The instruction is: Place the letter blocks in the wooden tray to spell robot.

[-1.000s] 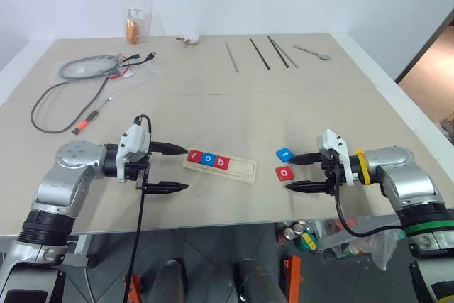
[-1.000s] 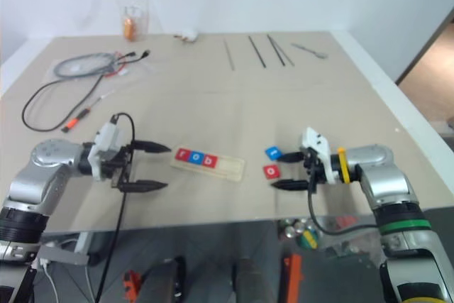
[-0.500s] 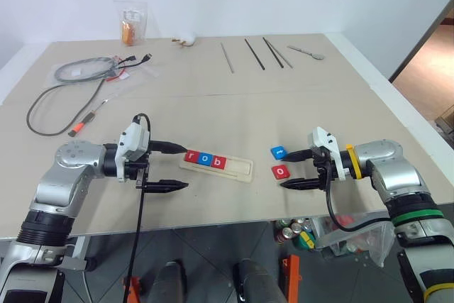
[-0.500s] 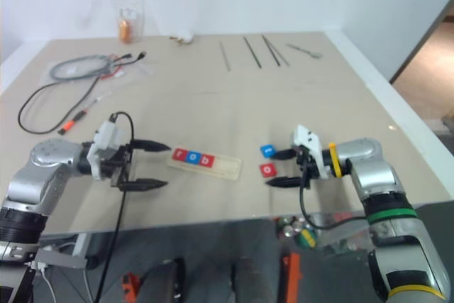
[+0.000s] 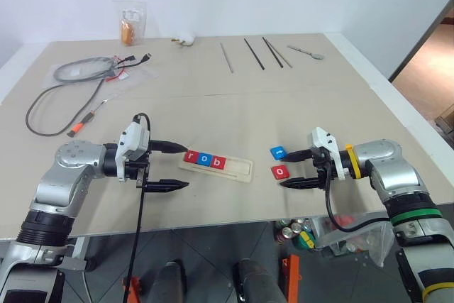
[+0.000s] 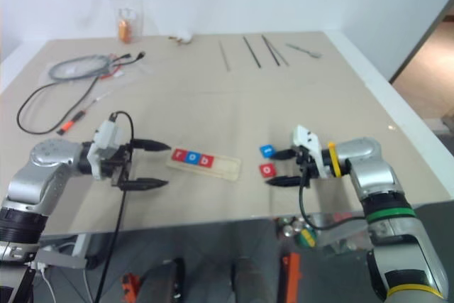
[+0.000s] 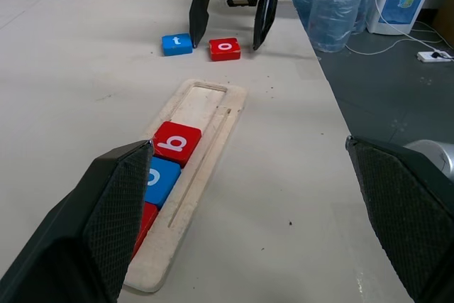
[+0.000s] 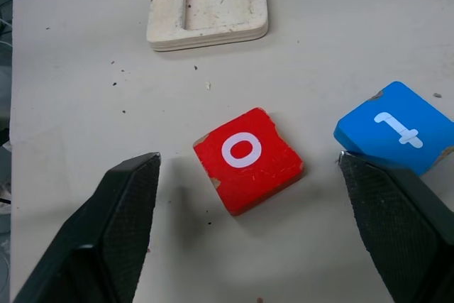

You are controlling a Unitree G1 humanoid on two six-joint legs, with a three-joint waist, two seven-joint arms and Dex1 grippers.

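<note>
- The right hand [image 5: 296,168] was spread wide, with its two black fingers lying level just above the tabletop [image 5: 213,111].
- The right hand held nothing. The red "o" block [image 8: 247,159] lay flat between its fingers, clear of both.
- In the right wrist view, the blue "t" block [image 8: 397,127] lay just beside one finger of the right hand; whether they touched cannot be told.
- The left hand [image 5: 175,167] was also spread wide and held nothing. It pointed at the near end of the wooden tray [image 5: 240,169] from close by.
- The wooden tray lay flat near the front edge of the tabletop, between the two hands.
- The tray was a long, pale wood holder with a shallow groove along its length.
- Three letter blocks sat side by side in the groove at the end toward the left hand: red "r" [image 5: 191,156], blue "o" [image 5: 205,160], red "b" [image 7: 176,142].
- The remaining part of the groove, toward the right hand, was bare wood.
- The two loose blocks lay on the tabletop beyond that bare end, the blue one farther from the front edge than the red one.
</note>
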